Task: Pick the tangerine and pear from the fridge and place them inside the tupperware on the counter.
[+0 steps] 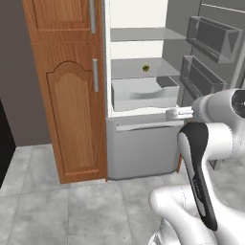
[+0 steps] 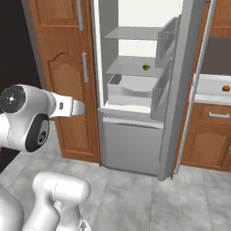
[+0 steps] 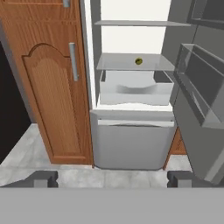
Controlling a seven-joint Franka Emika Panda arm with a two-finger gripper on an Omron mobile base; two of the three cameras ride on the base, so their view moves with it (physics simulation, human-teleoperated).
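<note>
Pincer spread wide and empty, facing the open fridge.

The pincer (image 3: pixel 113 178) holds nothing. Far off at its 12 o'clock, the pear (image 3: pixel 138 61) sits on a grey shelf in the fridge (image 3: pixel 131 131). It looks small, light, firm and a bit slippery, so pinch its round middle gently.

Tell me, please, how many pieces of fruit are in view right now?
2: the pear on the fridge's middle shelf, and the tangerine on the counter beside the fridge. Others may be hidden.
</note>
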